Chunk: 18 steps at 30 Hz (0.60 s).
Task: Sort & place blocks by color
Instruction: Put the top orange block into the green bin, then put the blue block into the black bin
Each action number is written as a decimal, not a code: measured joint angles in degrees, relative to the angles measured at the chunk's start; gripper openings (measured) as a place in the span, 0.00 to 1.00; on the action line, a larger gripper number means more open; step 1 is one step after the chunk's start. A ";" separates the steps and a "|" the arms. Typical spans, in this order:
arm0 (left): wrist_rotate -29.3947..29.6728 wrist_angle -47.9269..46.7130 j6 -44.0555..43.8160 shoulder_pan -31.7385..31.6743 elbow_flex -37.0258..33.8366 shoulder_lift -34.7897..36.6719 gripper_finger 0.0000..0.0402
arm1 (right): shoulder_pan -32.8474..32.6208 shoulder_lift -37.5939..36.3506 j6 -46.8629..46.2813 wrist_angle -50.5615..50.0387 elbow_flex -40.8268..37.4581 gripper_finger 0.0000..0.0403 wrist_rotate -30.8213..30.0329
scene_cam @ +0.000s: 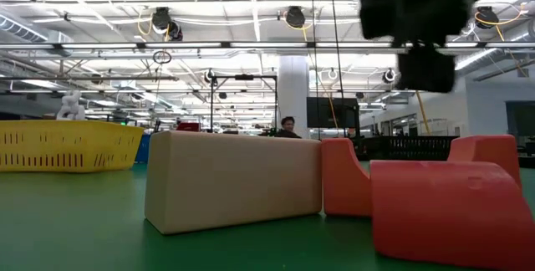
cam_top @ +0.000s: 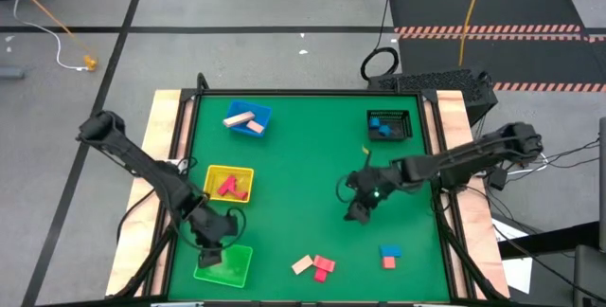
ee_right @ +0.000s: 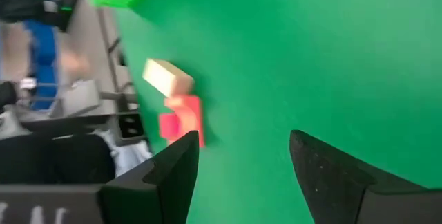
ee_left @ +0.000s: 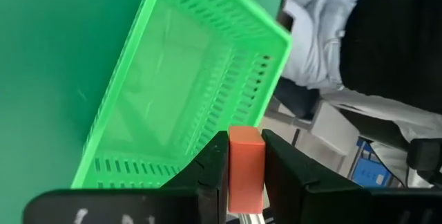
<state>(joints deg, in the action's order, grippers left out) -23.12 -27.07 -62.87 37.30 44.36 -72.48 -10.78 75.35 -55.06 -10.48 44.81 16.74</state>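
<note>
Left hand [ee_left: 245, 175] grips orange block [ee_left: 246, 165] above green tray [ee_left: 200, 72].

A matt green mat [cam_top: 312, 174] covers the table, smooth and without sheen, edged by pale bare-wood boards [cam_top: 167, 117]. Between the left gripper's [ee_left: 246, 156] matt black plastic fingers [ee_left: 214, 162] sits a red block [ee_left: 246, 165] with a smooth, dull painted finish. Just beyond those fingers lies a green tray [ee_left: 200, 65] of slightly glossy, perforated plastic. Ahead of the right gripper's [ee_right: 242, 162] dark, matt plastic fingers [ee_right: 181, 169], a tan block [ee_right: 168, 77] shows plain unpainted wood beside a pink block [ee_right: 185, 110] and a red piece [ee_right: 169, 125], both flat-painted. In the low view a yellow tray [scene_cam: 67, 145] shows the same lattice plastic.
</note>
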 joint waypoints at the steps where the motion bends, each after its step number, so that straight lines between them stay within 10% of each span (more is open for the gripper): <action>1: -0.03 -0.19 -0.44 0.02 0.00 -0.55 0.16 | -1.02 -0.31 -1.45 -0.13 -0.94 0.53 -1.31; 18: -1.20 2.52 -1.94 0.02 -0.02 -1.61 0.38 | -6.95 -0.57 -7.81 9.14 -8.99 0.53 -5.08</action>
<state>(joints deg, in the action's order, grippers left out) -24.32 -24.54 -64.81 37.32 44.34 -74.09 -17.74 74.78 -62.87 -1.34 35.82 11.66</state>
